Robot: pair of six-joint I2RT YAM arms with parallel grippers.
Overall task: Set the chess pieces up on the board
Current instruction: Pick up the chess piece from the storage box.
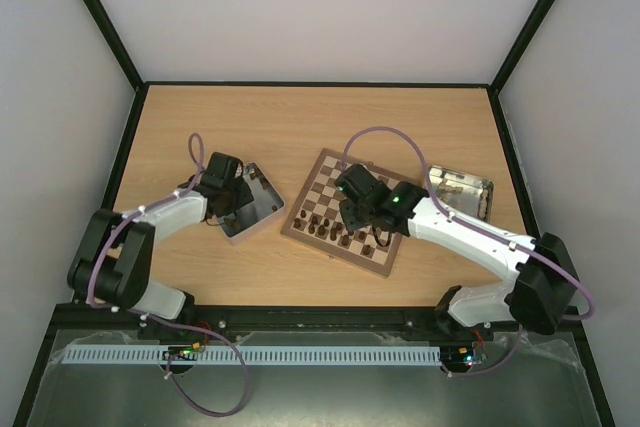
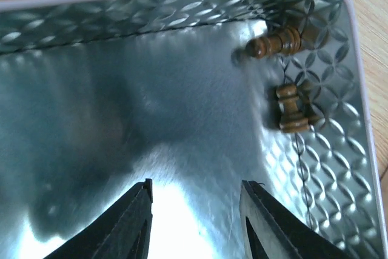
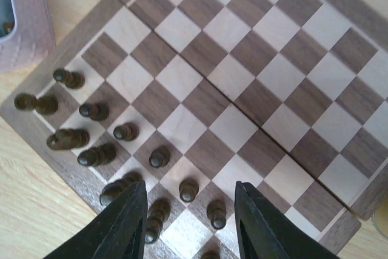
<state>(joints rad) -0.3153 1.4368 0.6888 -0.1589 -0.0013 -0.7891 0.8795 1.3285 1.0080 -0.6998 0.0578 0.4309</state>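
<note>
While the left gripper (image 2: pixel 197 181) hangs parted, empty, over a tin tray (image 2: pixel 182 10) with two chess pieces (image 2: pixel 291 110) in one corner, the right gripper (image 3: pixel 190 184) gapes above the pieces on the board.

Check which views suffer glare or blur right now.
Left wrist: bright glare off the metal tray, its left half blurred, two chess pieces legible. Right wrist: board sharp, evenly lit. Top: even light, pieces tiny.

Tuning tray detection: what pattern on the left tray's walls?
Silvery embossed overlapping circles on the tray; best in left wrist view.
</note>
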